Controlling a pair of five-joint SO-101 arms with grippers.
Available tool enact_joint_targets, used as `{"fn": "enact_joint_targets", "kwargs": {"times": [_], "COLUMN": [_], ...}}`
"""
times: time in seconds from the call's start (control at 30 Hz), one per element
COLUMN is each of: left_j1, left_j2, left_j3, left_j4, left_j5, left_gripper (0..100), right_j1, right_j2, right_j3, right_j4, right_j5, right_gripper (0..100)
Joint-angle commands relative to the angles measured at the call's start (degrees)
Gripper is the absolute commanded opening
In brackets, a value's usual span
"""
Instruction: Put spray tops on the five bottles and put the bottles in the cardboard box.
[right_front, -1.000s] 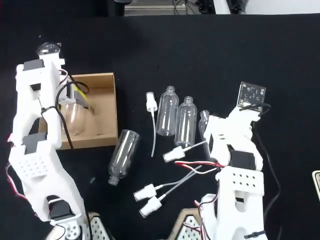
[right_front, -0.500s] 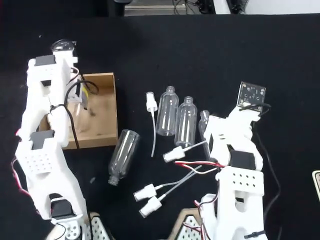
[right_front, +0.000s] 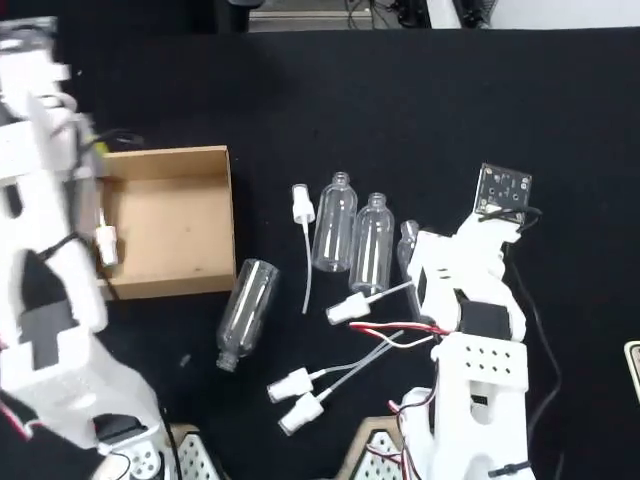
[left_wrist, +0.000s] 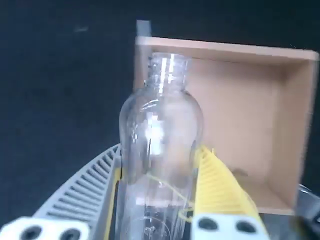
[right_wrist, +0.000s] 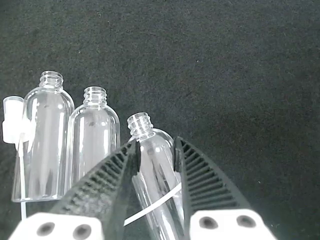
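Note:
My left gripper (left_wrist: 160, 151) is shut on a clear capless bottle (left_wrist: 160, 110), held up at the left edge of the cardboard box (left_wrist: 240, 100). From above, the box (right_front: 170, 230) lies at the left, with the left arm raised beside it. My right gripper (right_wrist: 155, 150) hovers, part shut and empty, above a third clear bottle (right_wrist: 150, 145) lying on the black table, its neck poking out past the fingertips. Two more capless bottles (right_front: 334, 222) (right_front: 372, 243) lie side by side just left of it. Another bottle (right_front: 245, 305) lies below the box.
Loose spray tops with thin tubes are scattered on the mat: one (right_front: 302, 205) left of the bottle pair, one (right_front: 348, 308) by the right arm, and two (right_front: 290, 383) (right_front: 300, 412) near the front. Open black table stretches behind and to the right.
The left arm has risen and swung left, away from over the box, carrying the bottle and uncovering the box floor. The right arm has kept still.

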Motion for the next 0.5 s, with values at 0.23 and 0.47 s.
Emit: {"fn": "enact_joint_targets", "kwargs": {"times": [0.23,0.47], "left_j1": [-15.60,-18.77], "left_j2": [-18.11,-22.51], "left_j3": [22.02,50.59], "left_j4": [-10.37,-40.53], "left_j5": [-5.98,-3.87], "left_gripper": [3,3], "right_j1": [-5.63,-11.25], "right_j2": [-4.97,-12.62], "right_j3": [-10.33,-7.43], "right_j4": [13.27,11.52], "right_j5": [-0.18,0.00], "right_gripper": [9.9,9.9]}}
